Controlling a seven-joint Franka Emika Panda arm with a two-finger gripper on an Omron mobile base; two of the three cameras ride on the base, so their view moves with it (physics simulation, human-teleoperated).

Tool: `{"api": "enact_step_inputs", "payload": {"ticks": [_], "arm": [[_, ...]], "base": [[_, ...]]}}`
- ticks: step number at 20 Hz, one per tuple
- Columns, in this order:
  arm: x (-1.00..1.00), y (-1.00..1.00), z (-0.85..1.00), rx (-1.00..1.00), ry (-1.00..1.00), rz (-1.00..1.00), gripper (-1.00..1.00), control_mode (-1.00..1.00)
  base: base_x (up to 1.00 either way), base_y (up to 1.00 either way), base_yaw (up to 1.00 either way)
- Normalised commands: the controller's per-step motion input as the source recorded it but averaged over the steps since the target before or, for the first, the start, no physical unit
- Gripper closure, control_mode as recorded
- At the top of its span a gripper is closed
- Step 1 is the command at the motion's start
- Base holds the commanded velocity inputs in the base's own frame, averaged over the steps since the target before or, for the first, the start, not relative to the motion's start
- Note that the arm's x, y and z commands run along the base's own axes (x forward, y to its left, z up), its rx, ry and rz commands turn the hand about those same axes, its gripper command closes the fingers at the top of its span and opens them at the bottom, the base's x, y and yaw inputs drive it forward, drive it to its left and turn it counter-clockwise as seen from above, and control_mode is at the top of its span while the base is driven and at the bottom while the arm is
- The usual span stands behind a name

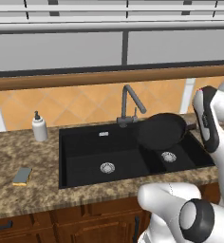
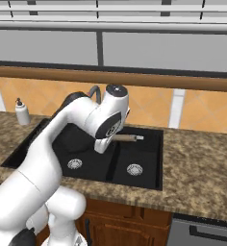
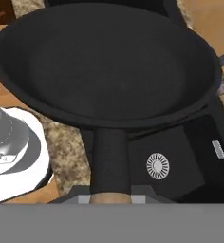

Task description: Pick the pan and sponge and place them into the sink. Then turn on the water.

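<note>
A: Figure, panel one. Where is the pan [image 1: 162, 131]?

B: Held in the air over the sink [image 1: 80, 161], above the divider between the wide basin and the narrow one, its bowl tipped toward the camera. It touches neither basin floor. The faucet [image 1: 131, 105] stands just behind and to the left of it.

A: And the gripper [image 3: 111, 198]?

B: Pressed together on the pan's handle (the fingertips themselves sit under the bottom edge of the hand view, so the contact is read from the handle running straight down into them). In the right base view the tan handle end [image 2: 126, 138] sticks out past the wrist, so the hold looks to be partway along the handle, toward the bowl.

A: How will the pan handle?

B: Judged rigid and fairly heavy, with most of its weight in the bowl, far from the grip. That lever would tend to roll or droop the pan in a two-finger pinch. A hold near the dark neck [image 3: 110, 156], as here, keeps the lever short. The wooden part probably gives better friction than the smooth black rim.

A: The sponge [image 1: 23, 176]?

B: Lying flat on the counter [image 1: 38, 194] left of the sink, well apart from the pan, and near the soap bottle [image 1: 39, 126]. It should be light and soft; a pinch across its short sides would squash it somewhat, so the jaws may need to close well in. No water runs from the faucet.
</note>
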Motion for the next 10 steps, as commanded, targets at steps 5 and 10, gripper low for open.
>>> {"api": "enact_step_inputs", "payload": {"ticks": [5, 10], "arm": [[0.13, 1.00, 0.47, -0.19, 0.16, 0.23, 1.00, -1.00], [0.06, 1.00, 0.40, -0.16, 0.09, 0.15, 1.00, -1.00]], "base": [[0.00, 0.00, 0.00], [0.00, 0.00, 0.00]]}}
